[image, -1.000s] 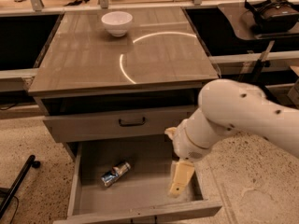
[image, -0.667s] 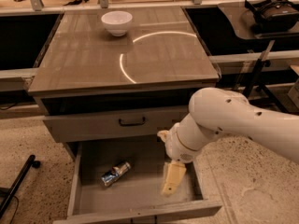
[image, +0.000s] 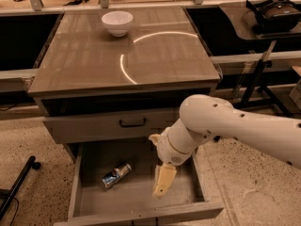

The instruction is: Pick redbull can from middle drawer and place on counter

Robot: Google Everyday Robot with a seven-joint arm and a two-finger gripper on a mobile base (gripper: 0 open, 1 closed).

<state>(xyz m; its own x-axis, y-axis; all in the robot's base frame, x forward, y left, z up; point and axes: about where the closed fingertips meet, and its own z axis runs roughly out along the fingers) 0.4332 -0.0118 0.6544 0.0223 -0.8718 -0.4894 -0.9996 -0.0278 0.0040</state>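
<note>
The redbull can lies on its side in the left part of the open middle drawer, a shallow grey-brown box pulled out at the bottom of the view. My gripper hangs from the white arm over the drawer's middle, pointing down, to the right of the can and apart from it. It holds nothing. The counter is the glossy cabinet top above, with a bright curved light reflection.
A white bowl stands at the back of the counter. A shut drawer front with a dark bar handle sits just above the open drawer. Dark side tables flank the cabinet; a headset lies on the right one. A black stand leg is on the floor at left.
My arm and gripper have moved left over the drawer, closer to the can. The can has not moved.
</note>
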